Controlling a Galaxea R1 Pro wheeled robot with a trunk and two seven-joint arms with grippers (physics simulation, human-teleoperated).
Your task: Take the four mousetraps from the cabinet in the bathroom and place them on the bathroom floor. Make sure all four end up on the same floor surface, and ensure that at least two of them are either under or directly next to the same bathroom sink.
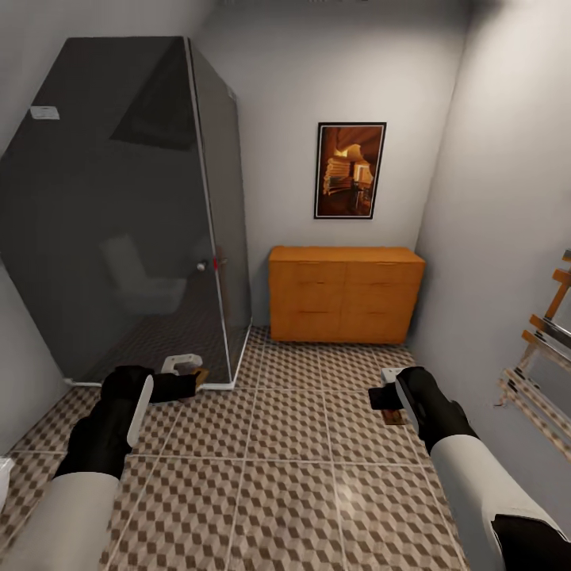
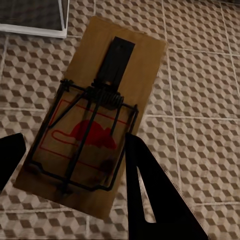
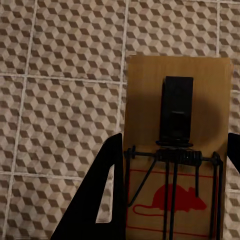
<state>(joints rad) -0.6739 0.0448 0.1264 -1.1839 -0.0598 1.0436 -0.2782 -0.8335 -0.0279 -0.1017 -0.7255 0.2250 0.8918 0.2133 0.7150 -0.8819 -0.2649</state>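
Both sets of jaws stand closed on cargo: the left gripper [image 2: 75,165] pinches one mousetrap [image 2: 92,112] between its dark fingers, and the right gripper [image 3: 172,165] clamps a second mousetrap [image 3: 177,150] the same way, each wooden slab showing its wire spring and red mouse print. Both traps hang above the bathroom floor [image 1: 277,444], well in front of the cabinet [image 1: 345,293], which stands shut against the far wall under a framed picture [image 1: 350,170]. In the head view the left trap sits just beside the corner of the glass shower enclosure [image 1: 135,214], farther from the cabinet than the right one. My judgement: two of four traps are out and being carried, none yet laid down, and two remain to be fetched. No sink can be made out, so where these should go cannot be settled from here. Whether the cabinet holds the others is hidden behind its drawer fronts.
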